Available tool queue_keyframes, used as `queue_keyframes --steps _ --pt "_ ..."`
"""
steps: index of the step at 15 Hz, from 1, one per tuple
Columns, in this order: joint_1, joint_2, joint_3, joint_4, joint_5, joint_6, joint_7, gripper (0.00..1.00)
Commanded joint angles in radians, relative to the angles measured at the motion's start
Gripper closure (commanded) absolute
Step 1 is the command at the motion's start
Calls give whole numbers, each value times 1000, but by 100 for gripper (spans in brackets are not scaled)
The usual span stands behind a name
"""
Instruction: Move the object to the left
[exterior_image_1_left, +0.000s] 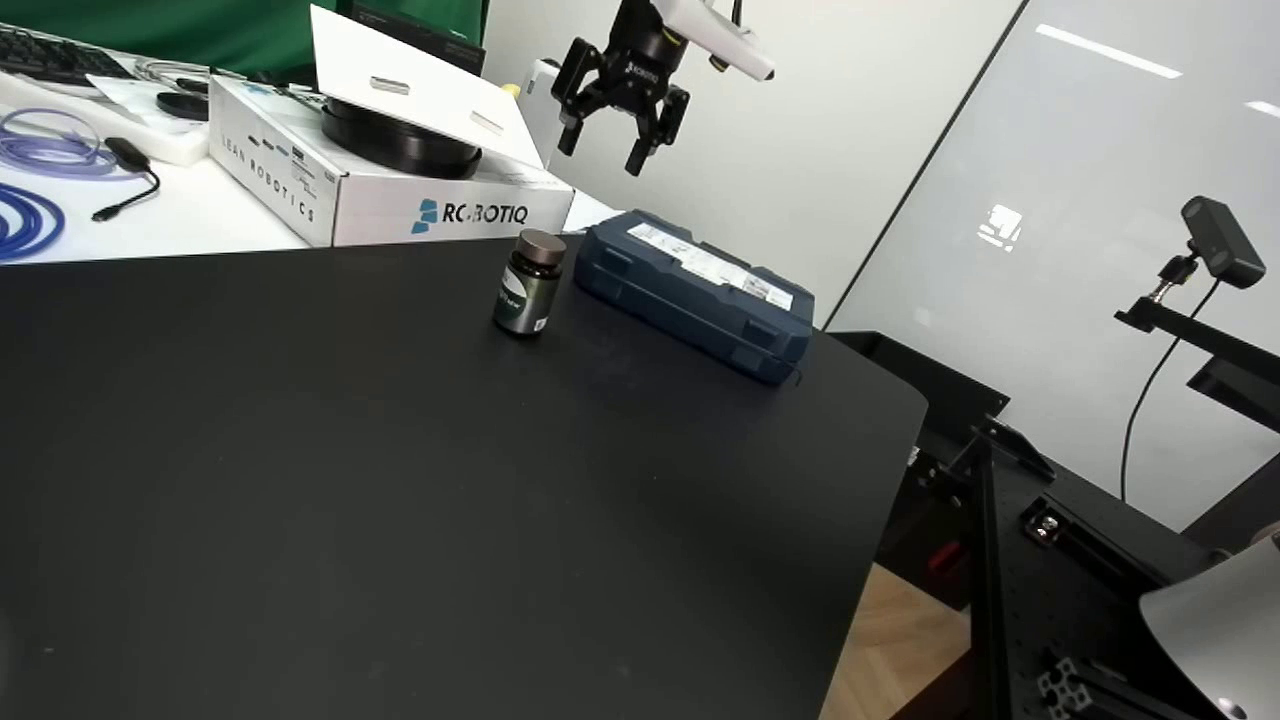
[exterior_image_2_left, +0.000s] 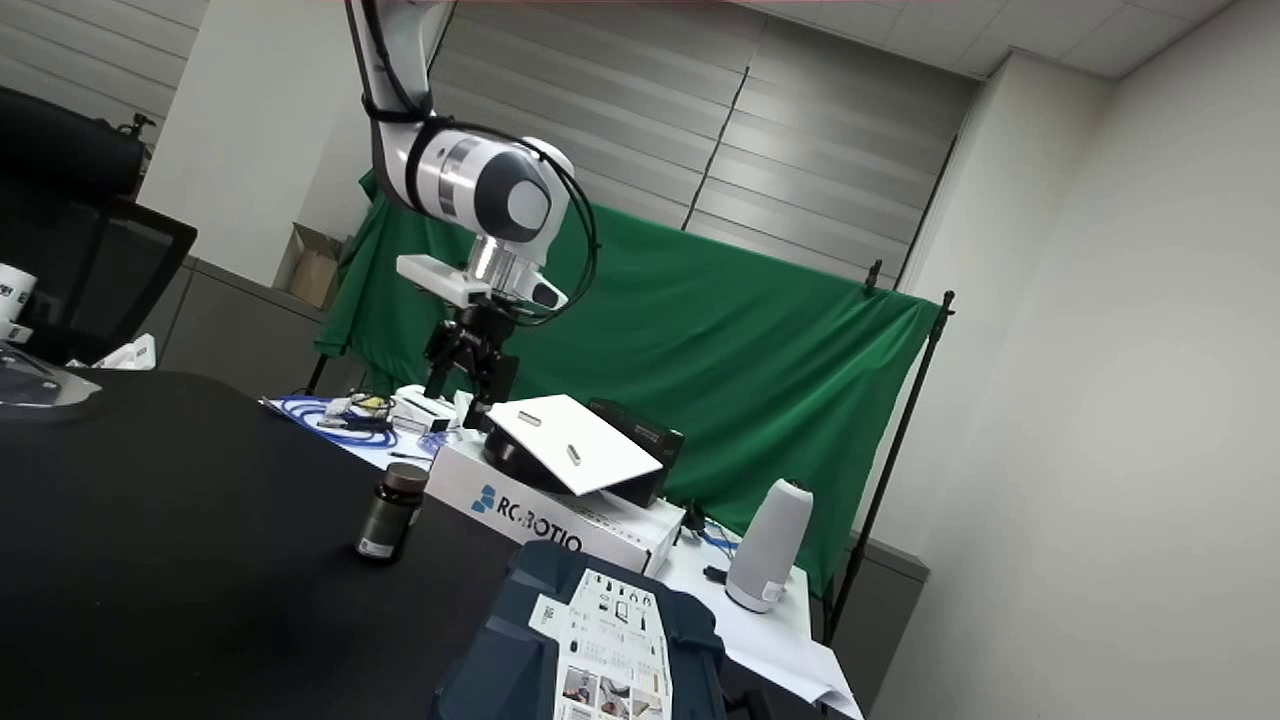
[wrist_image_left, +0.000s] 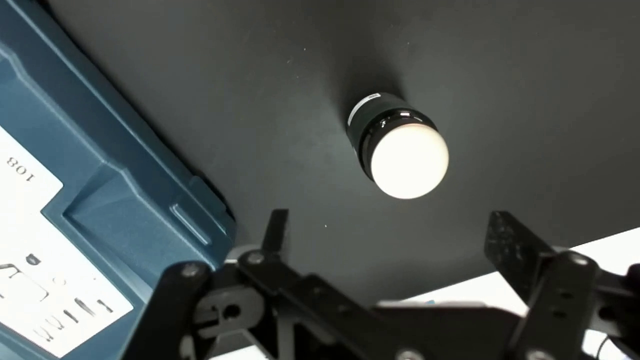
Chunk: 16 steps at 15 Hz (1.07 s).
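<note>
Bottle (wrist_image_left: 395, 142): dark, standing on black tabletop (wrist_image_left: 265, 125), cap (wrist_image_left: 410, 162) bright white.
Gripper (wrist_image_left: 387, 225): near side of wrist view, fingers (wrist_image_left: 512, 245) spread wide, bottle beyond.
Case (wrist_image_left: 125, 200): blue, at left, apart from bottle, printed white label (wrist_image_left: 65, 250) on top.

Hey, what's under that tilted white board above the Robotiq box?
In both exterior views, a round black thing shows under the board, resting on the white box. The board covers the black thing's top, so whether anything else is tucked beneath can't be seen.

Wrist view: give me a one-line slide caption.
Open, empty gripper, with a small capped bottle upright on the dark tabletop and a blue case at frame left.
</note>
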Motion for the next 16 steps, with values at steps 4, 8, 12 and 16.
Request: queue_keyframes --steps 4,8,12,16 --pt "68 78 -57 47 20 -22 272 0" --pt "72 110 -62 49 52 6 341 0" --pt "66 148 -62 76 73 15 342 0" --pt "71 178 -66 97 74 14 346 0"
